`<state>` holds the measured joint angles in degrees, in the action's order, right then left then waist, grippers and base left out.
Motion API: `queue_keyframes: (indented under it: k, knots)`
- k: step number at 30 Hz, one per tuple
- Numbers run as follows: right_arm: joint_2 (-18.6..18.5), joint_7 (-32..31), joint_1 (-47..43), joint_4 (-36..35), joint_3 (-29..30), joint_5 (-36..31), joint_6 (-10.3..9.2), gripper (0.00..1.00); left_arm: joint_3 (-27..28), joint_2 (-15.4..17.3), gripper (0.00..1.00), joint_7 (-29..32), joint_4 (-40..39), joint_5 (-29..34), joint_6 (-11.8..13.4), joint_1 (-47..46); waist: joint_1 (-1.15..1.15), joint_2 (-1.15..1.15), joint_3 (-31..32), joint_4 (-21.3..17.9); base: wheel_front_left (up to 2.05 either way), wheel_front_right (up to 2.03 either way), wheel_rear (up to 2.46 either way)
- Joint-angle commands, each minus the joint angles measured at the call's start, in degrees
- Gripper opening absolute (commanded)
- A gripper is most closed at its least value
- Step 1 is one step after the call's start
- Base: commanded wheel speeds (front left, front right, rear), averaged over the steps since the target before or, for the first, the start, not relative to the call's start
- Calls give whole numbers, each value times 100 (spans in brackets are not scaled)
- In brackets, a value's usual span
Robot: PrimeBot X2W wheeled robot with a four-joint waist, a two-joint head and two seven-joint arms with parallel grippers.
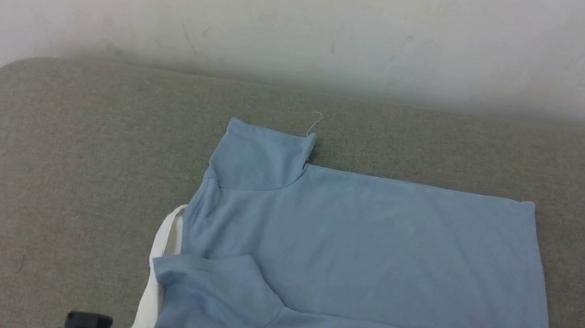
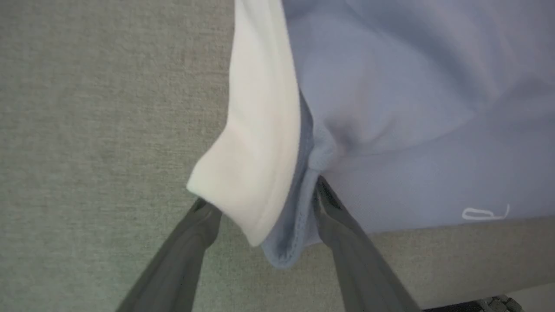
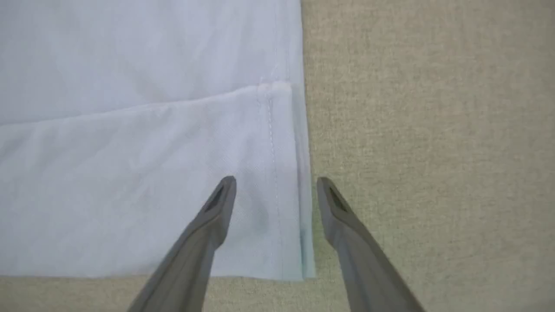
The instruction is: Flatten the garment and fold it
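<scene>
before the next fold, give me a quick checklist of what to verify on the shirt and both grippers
1. Left gripper open: ok, fingers either side of the white collar tip.
2. Right gripper open: ok, straddling the hem.
3. Near fold on the garment straight: ok.
4. Far sleeve folded in: not ok, it lies flat past the far edge.
5. Collar tucked away: not ok, it pokes out on the left.
6. Cloth free of the left fingers: cannot tell.
</scene>
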<state>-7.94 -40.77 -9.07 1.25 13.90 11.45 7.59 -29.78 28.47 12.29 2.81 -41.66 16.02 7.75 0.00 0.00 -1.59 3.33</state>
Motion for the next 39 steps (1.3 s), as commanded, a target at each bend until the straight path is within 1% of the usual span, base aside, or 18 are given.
queue_keyframes:
  k: [1,5,7,9,10,13,16,20,22,25,27,29,30,36,39]
  knots:
    - [-52,158,130,-14,-41,49,-10,100,91,-9,100,-174,28,71,-42,-145,0,0,29,3,0,0,0]
    - [-188,872,342,-213,-229,195,-10,100,331,-135,100,-779,-88,76,-93,-266,0,0,144,0,0,0,0]
    - [-340,1393,442,-412,-411,173,-10,100,421,-146,100,-1078,-195,149,-109,-317,0,0,203,-16,0,0,0]
    - [-428,1966,529,-634,-531,63,-10,100,507,-168,100,-1452,-331,219,-205,-398,0,0,238,-27,0,0,0]
    - [-399,2200,563,-742,-561,38,-10,100,557,-172,100,-1641,-376,252,-256,-442,0,0,250,-35,0,0,0]
    - [-336,2781,632,-1038,-715,-118,-10,100,665,-66,100,-2160,-417,557,-280,-611,0,0,246,-93,0,0,0]
    - [-279,3361,659,-1216,-854,-340,-10,100,786,-90,100,-2520,-490,759,-311,-804,0,0,192,-157,0,0,0]
    - [-83,4039,673,-1145,-903,-592,-10,100,913,-176,100,-2682,-558,1023,-390,-1103,0,0,-15,-253,0,0,0]
    - [21,4269,715,-1066,-923,-700,-10,100,908,-155,100,-2700,-538,1166,-471,-1274,0,0,-143,-330,0,0,0]
    - [120,4471,813,-972,-994,-813,-10,100,831,-58,100,-2617,-402,1292,-621,-1603,0,0,-382,-459,0,0,0]
    - [164,4524,897,-931,-1023,-867,-10,100,749,58,100,-2314,-243,1365,-705,-1911,0,0,-577,-550,0,0,0]
    - [185,4551,997,-916,-1063,-929,-10,100,670,177,100,-1952,-88,1403,-856,-2323,0,0,-795,-648,0,0,0]
    - [185,4551,997,-916,-1063,-929,-10,100,670,177,100,-1952,-88,1403,-856,-2323,0,0,-795,-648,0,0,0]
    - [262,4605,1295,-955,-1198,-1061,-10,100,367,547,100,-812,540,1566,-1513,-3781,0,0,-1430,-1015,0,0,0]
    - [324,4666,1434,-963,-1269,-1061,-10,100,290,659,100,-298,901,1546,-1850,-4504,0,0,-1728,-1235,0,0,0]
